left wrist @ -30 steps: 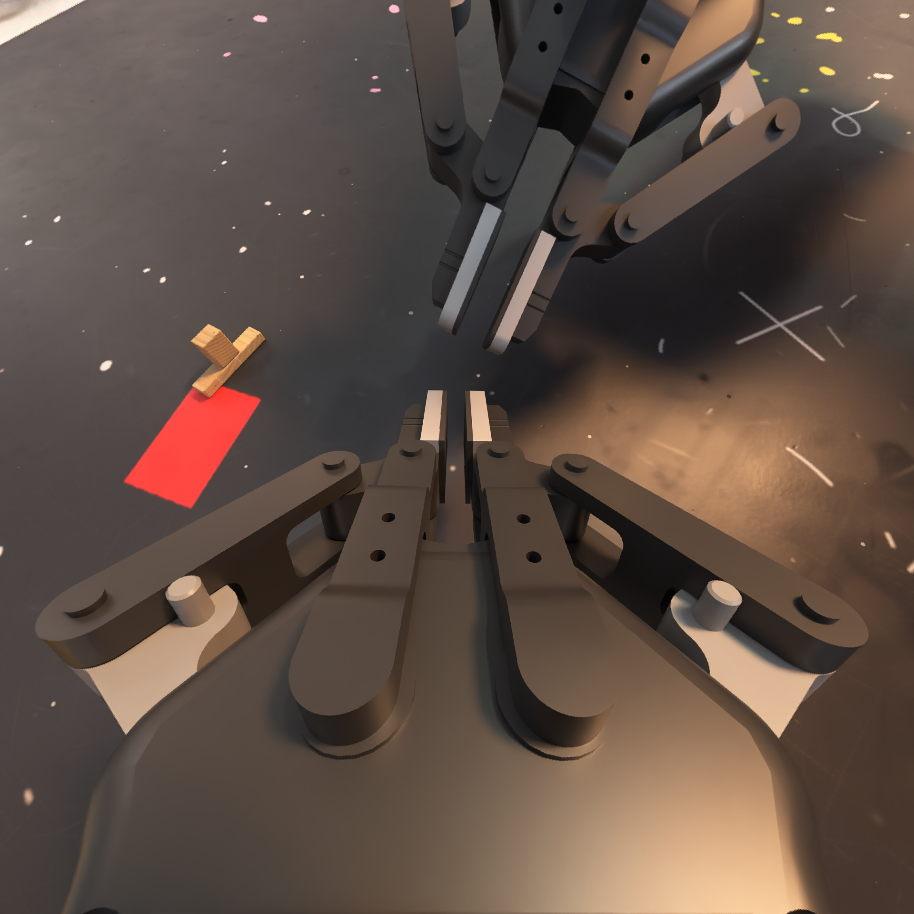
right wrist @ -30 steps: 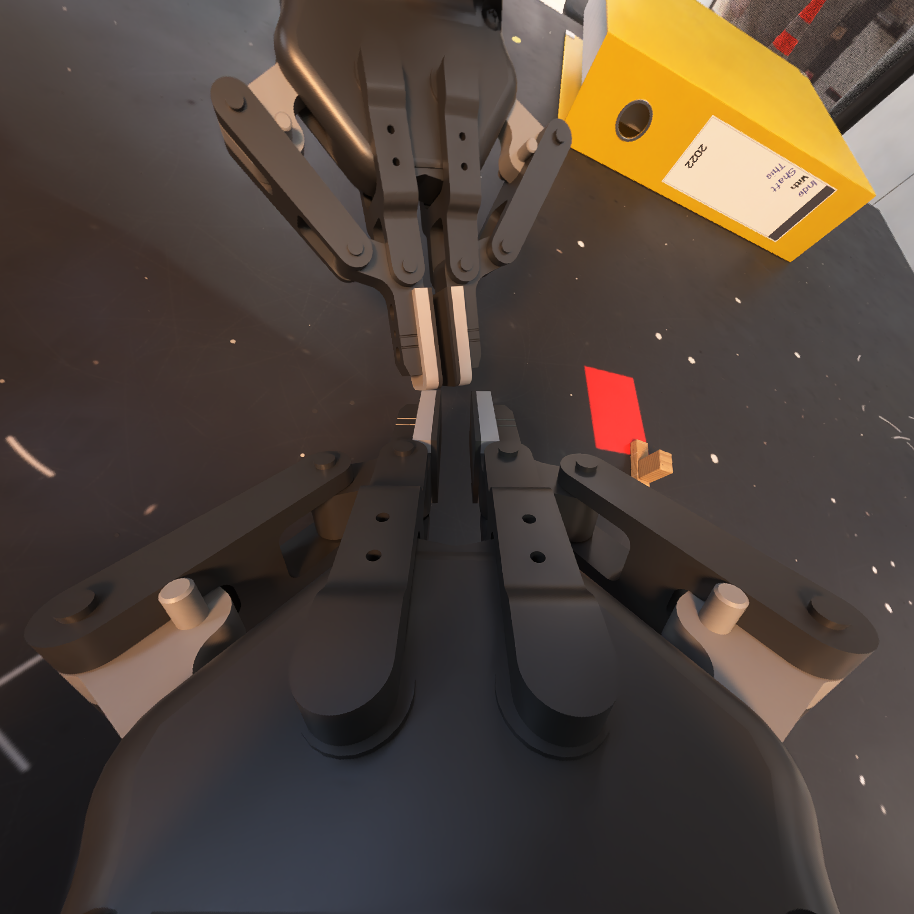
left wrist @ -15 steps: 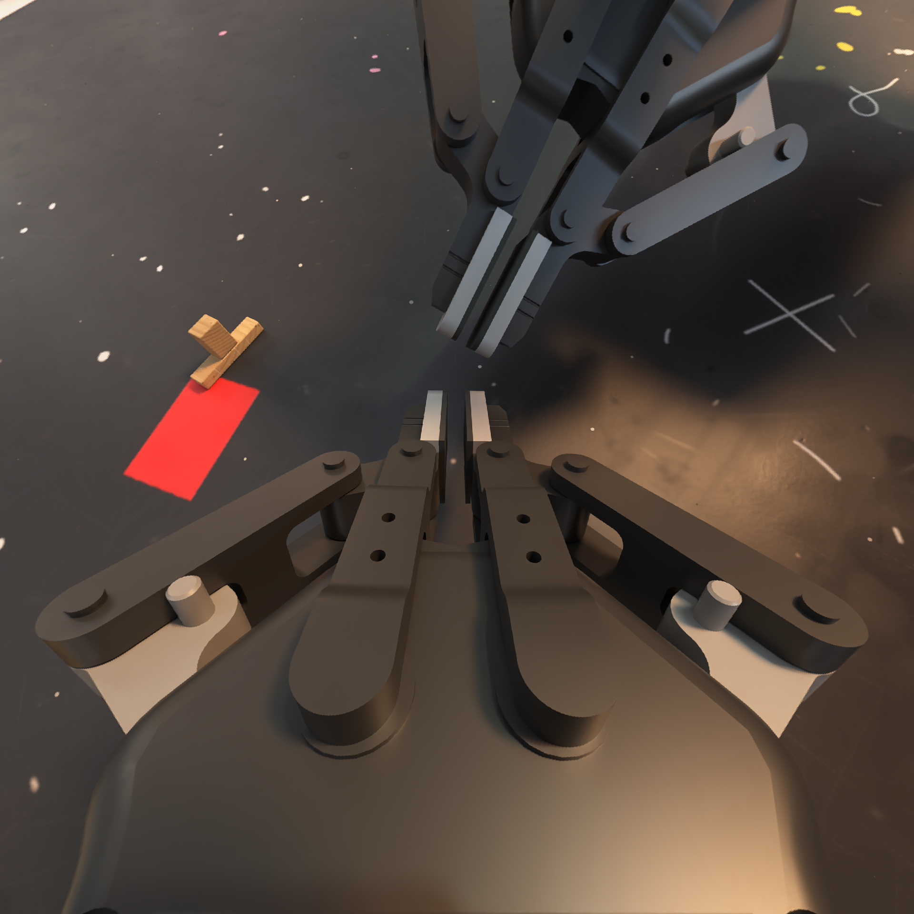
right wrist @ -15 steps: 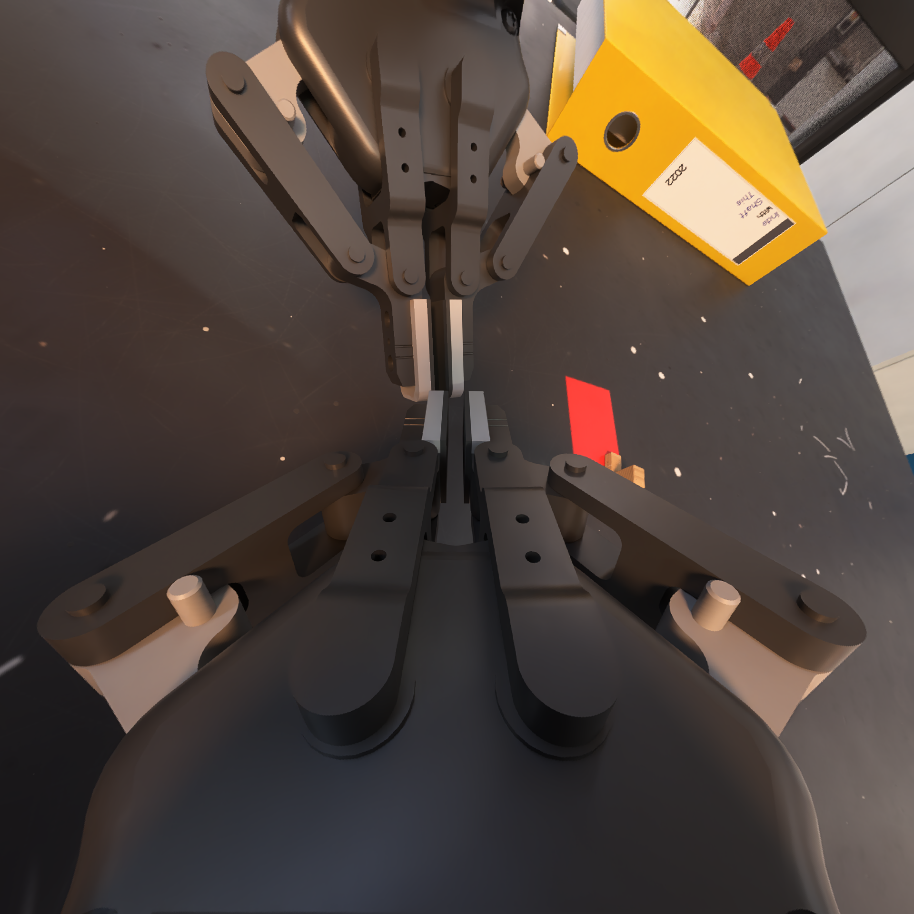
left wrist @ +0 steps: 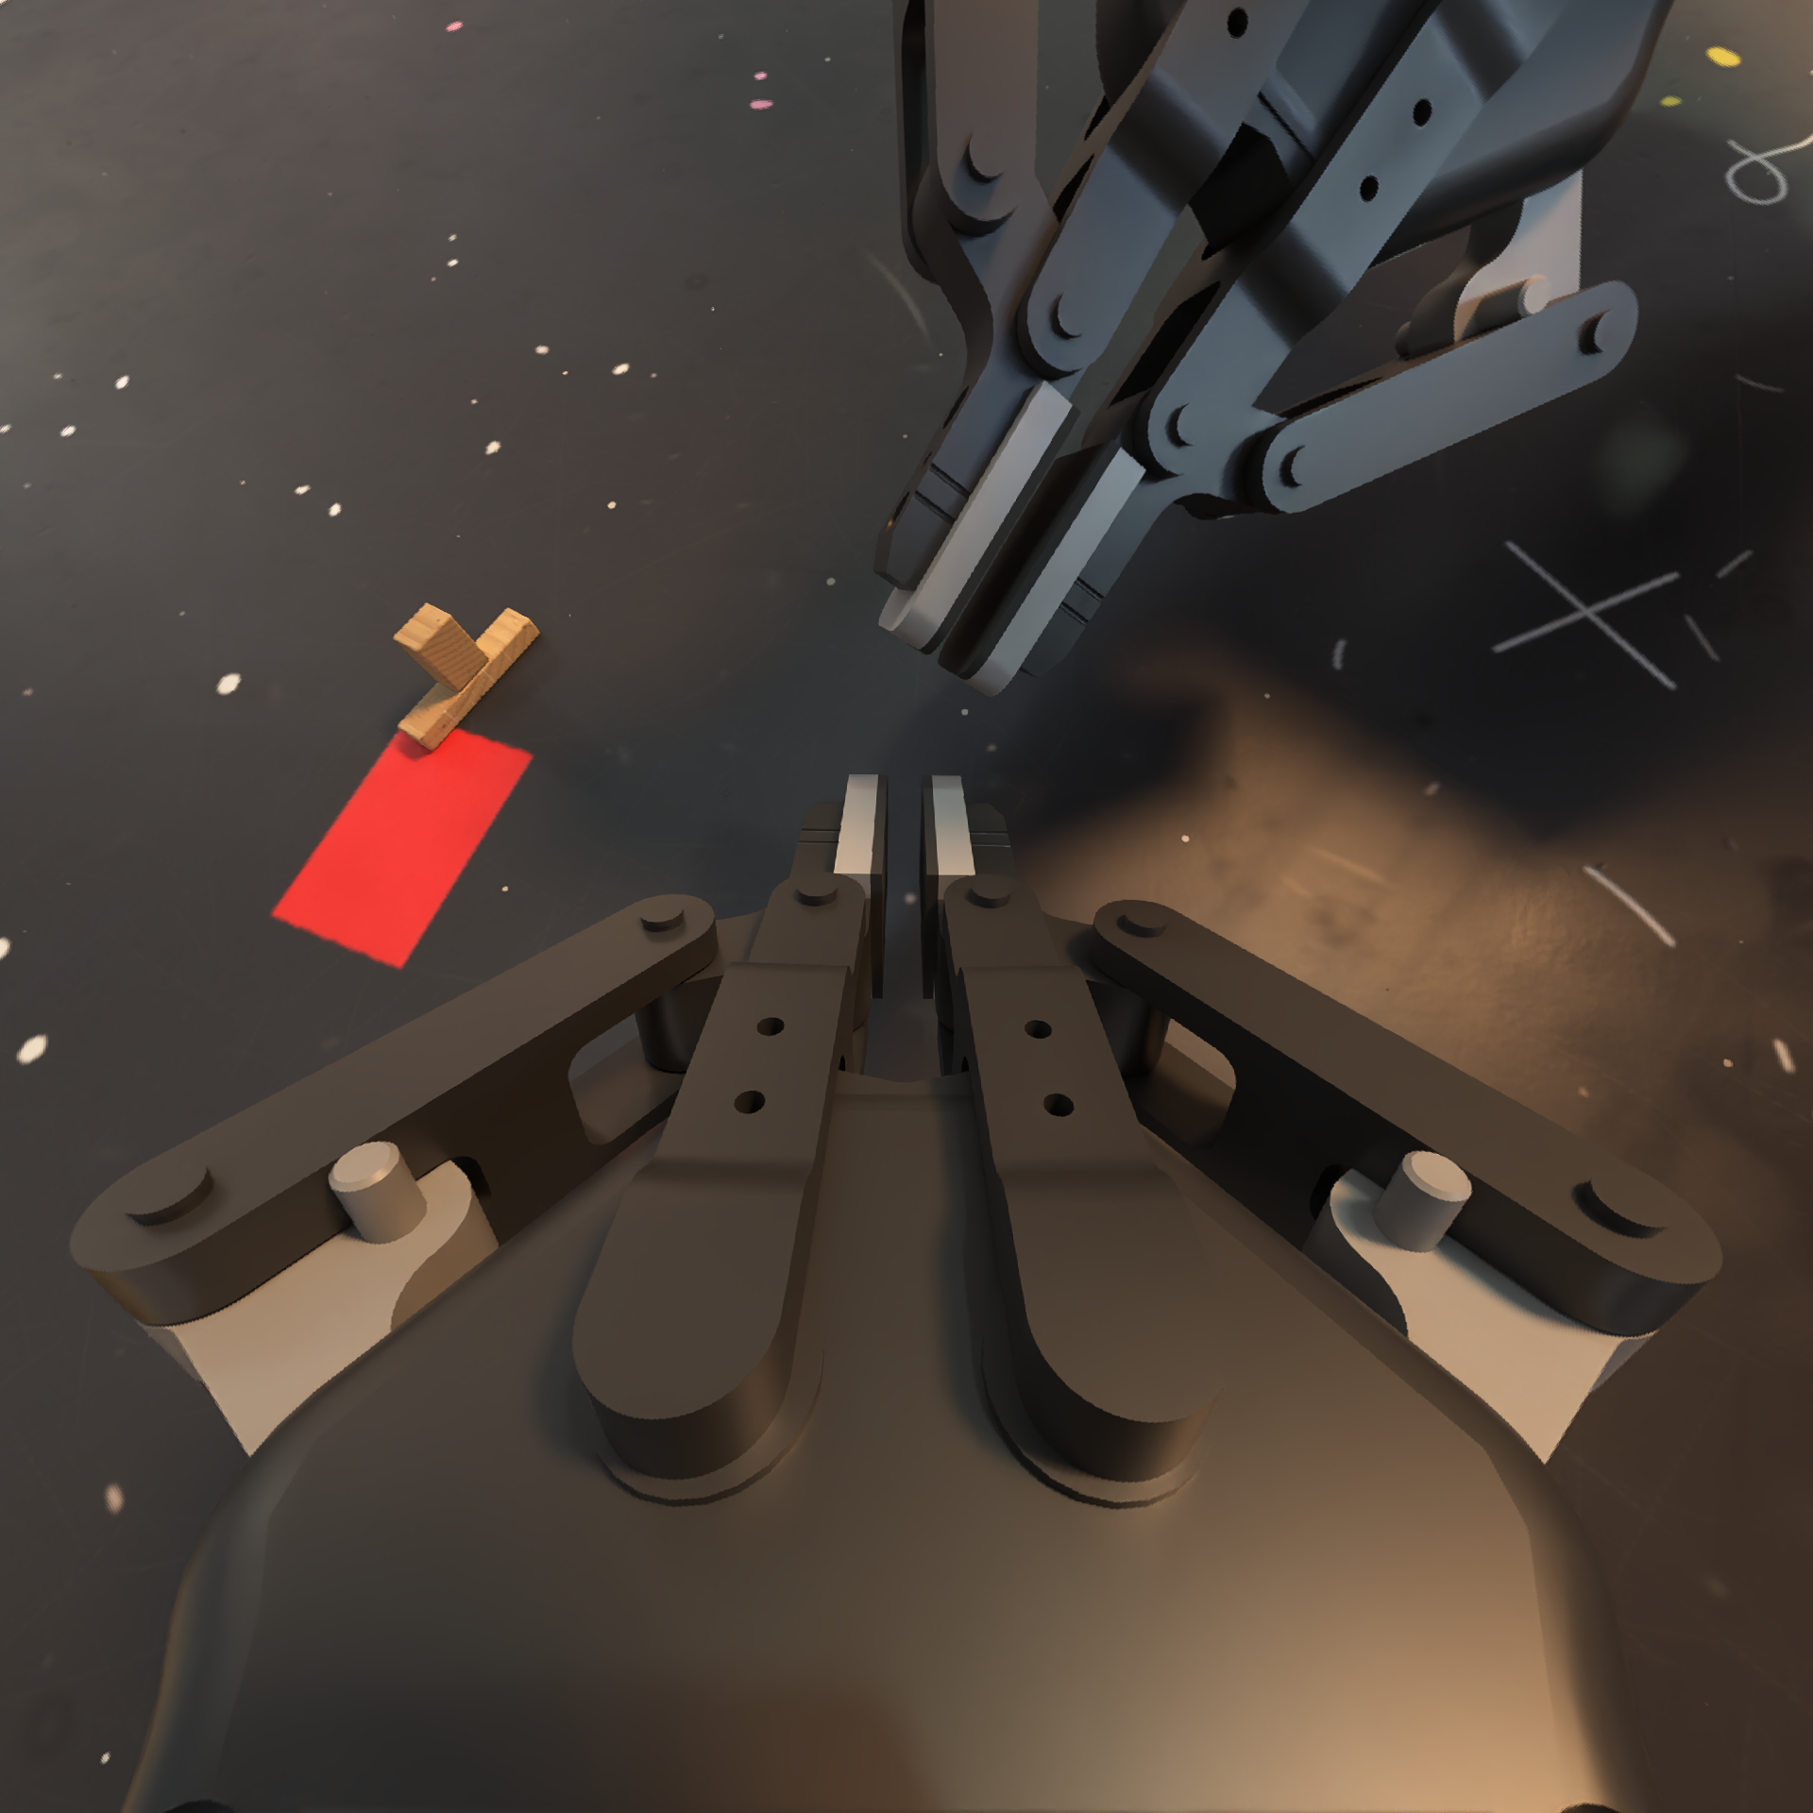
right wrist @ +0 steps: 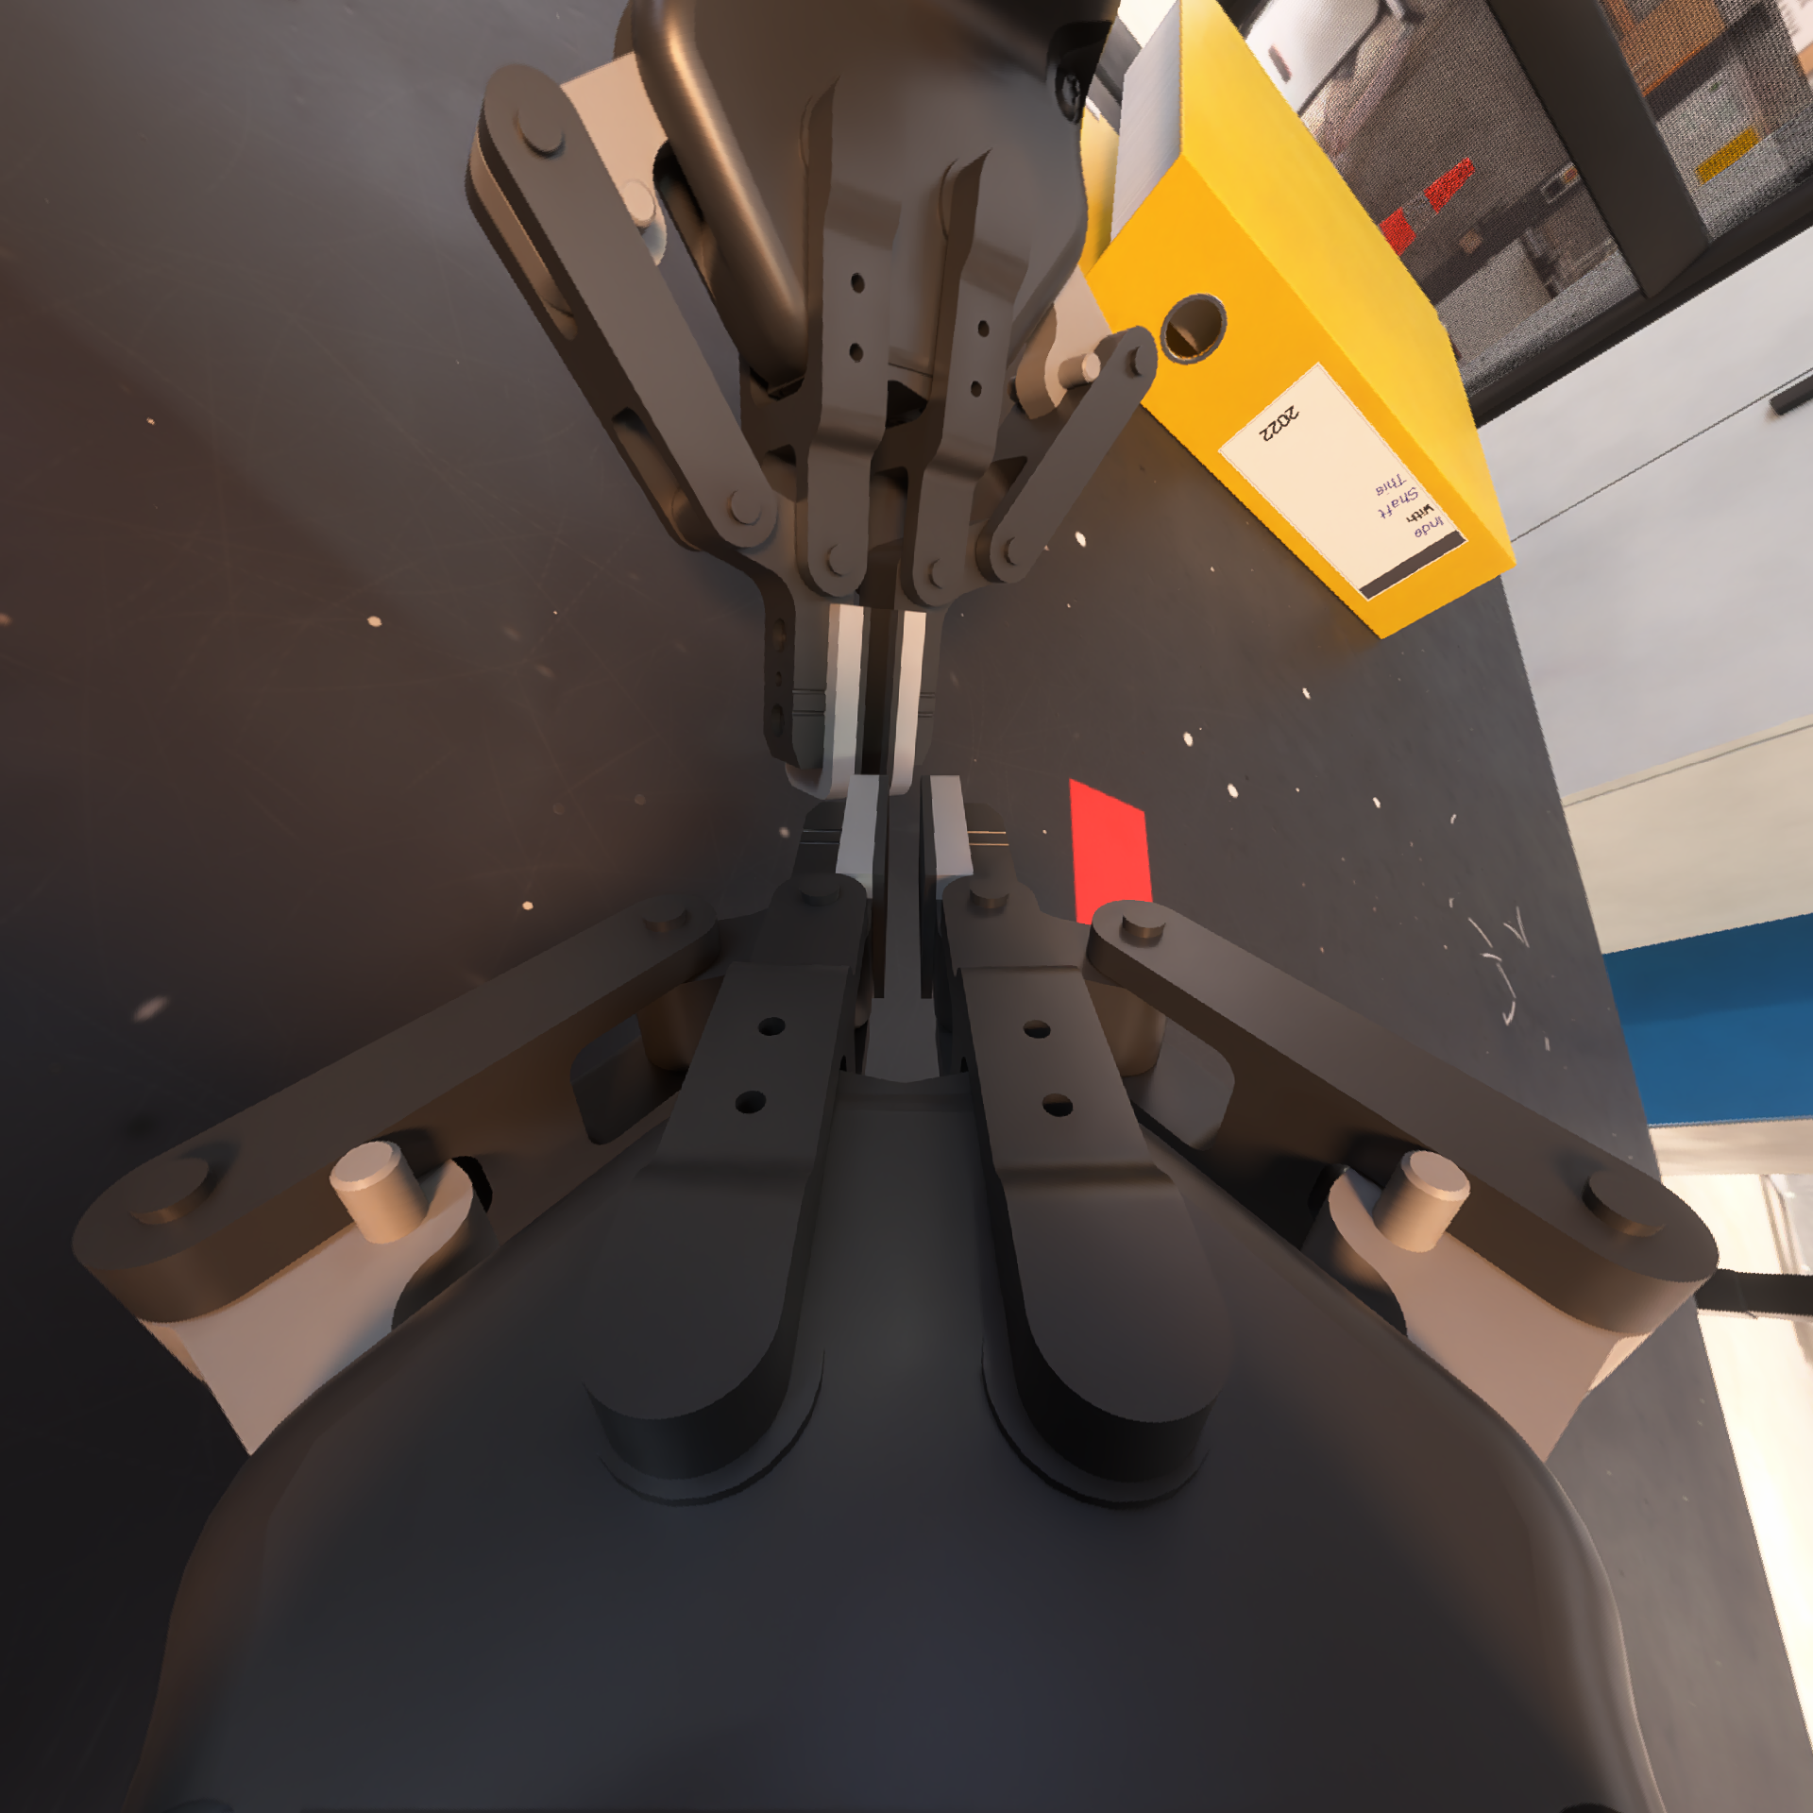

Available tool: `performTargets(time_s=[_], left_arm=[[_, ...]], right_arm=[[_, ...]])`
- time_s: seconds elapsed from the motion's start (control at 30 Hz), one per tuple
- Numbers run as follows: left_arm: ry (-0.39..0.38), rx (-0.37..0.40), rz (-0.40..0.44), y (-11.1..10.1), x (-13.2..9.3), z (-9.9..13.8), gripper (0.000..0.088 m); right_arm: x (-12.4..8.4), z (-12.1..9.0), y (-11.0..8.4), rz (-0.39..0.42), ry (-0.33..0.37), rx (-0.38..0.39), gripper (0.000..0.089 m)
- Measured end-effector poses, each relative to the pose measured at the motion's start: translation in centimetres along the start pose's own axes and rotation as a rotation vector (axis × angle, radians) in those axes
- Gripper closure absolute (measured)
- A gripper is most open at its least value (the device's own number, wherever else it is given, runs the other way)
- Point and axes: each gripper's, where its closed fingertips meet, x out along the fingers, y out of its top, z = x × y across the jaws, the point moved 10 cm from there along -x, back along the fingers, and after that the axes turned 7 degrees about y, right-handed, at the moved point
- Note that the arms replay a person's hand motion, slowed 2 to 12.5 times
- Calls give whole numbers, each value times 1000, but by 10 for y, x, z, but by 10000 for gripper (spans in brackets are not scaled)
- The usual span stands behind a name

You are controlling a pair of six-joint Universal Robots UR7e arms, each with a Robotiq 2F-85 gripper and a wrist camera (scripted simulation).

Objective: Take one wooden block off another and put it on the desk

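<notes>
In the left wrist view, the left end effector (left wrist: 904, 824) was nearly closed and empty. The two small wooden blocks (left wrist: 463, 671) sat stacked, touching the flat red rectangle's (left wrist: 402, 846) far corner, on the dark speckled surface (left wrist: 294, 294).

In the right wrist view, the right end effector (right wrist: 904, 824), also nearly closed and empty, almost met the left one beside that rectangle; the blocks were hidden, and a collision looked likely.

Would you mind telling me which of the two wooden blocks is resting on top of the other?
The short block is on top, standing upright on the long block, which lies flat on the desk with one end at the red rectangle.
</notes>
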Motion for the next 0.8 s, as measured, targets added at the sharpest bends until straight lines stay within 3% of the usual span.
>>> performTargets(time_s=[0.27,0.8], left_arm=[[5,10,-21,3,-2,1,821],[17,45,-90,9,-7,5,820]], right_arm=[[3,-3,3,-38,-9,-65,836],[6,-9,12,-41,-29,-145,836]])
